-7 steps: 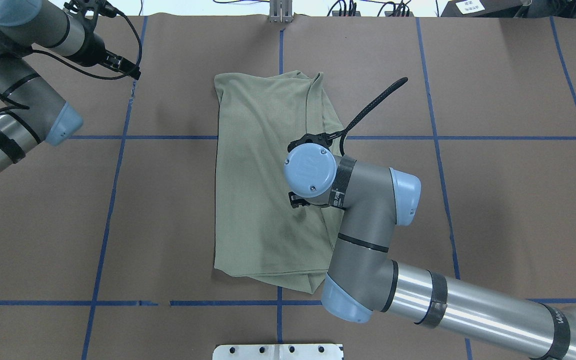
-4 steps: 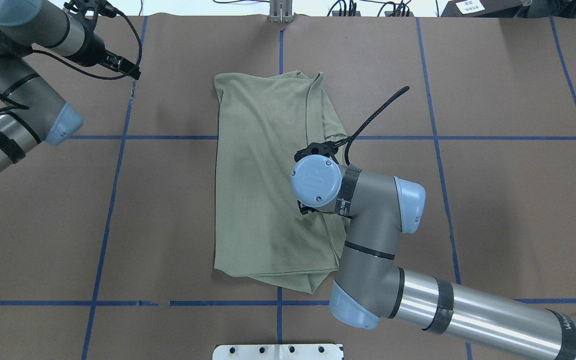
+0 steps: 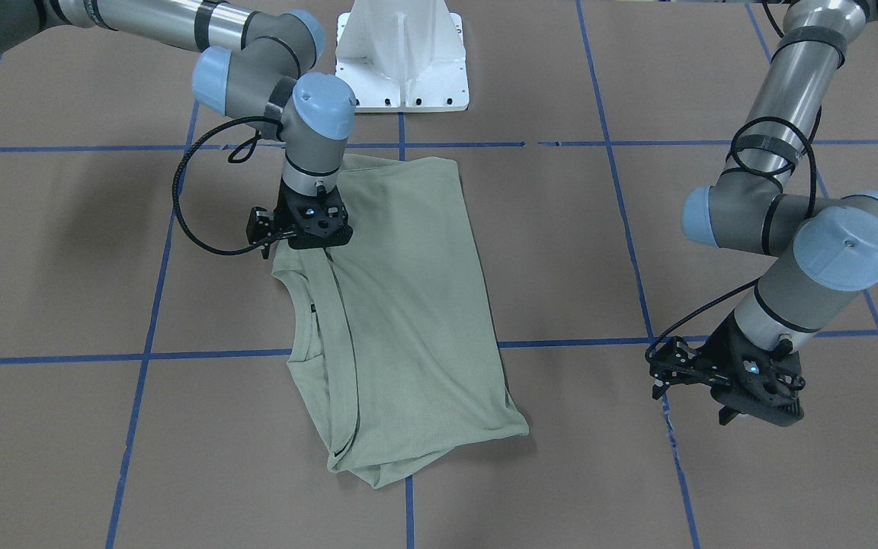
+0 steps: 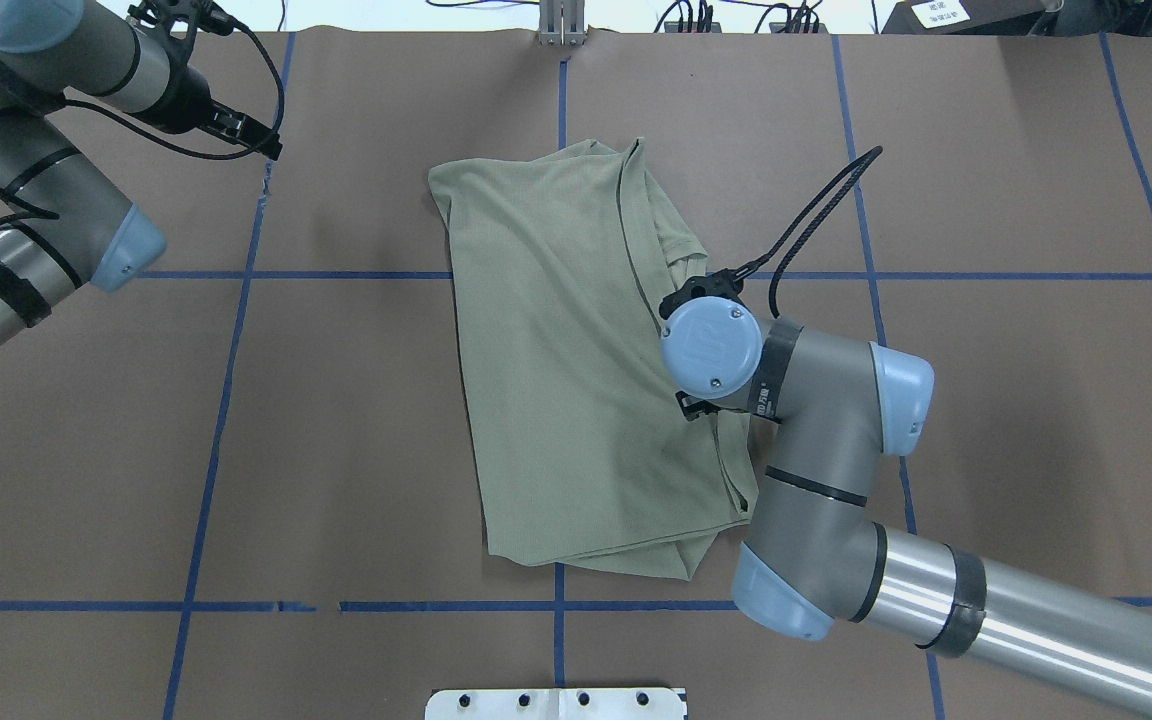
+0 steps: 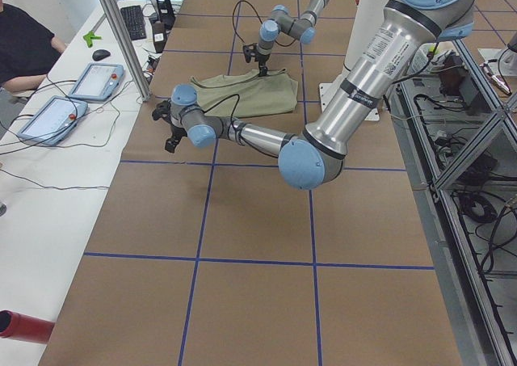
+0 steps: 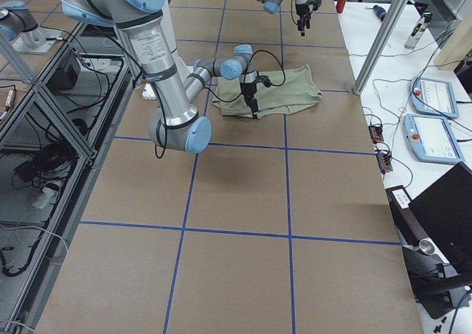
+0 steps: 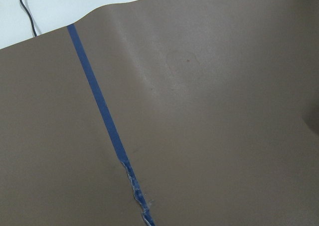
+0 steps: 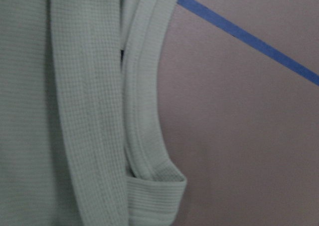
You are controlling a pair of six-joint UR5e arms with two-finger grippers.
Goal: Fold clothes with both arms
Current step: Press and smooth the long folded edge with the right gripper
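Exterior front-facing view: the green shirt (image 3: 408,305) lies folded lengthwise on the brown paper table (image 3: 65,305), about in the middle and a little slanted. Its round collar (image 3: 303,335) is at the robot's right side, with a small dark tag (image 3: 313,309) inside it. The right gripper (image 3: 309,242) points down at a slant and stands on the shirt's right edge, just beside the collar on the side nearer the robot. Its fingertips are hidden under its own black body. The left gripper (image 3: 759,410) hangs above bare paper at the robot's far left, well apart from the shirt. It holds nothing, and how wide it is open I cannot tell. Overhead exterior view: the right wrist (image 4: 711,345) covers its gripper. The near end of the shirt now lies more to the right than half a second ago, and the wrist went the same way, but this gripper is wide open and does not have the cloth pinched. Exterior left view: the shirt is far away behind the left arm, and a person (image 5: 20,43) in a dark top sits at the side desk. Exterior right view: the right gripper stands tilted on the shirt. Left wrist-mounted view: only paper and a blue tape line (image 7: 99,106), torn at its lower end. Right wrist-mounted view: the ribbed collar lies flat on the paper.
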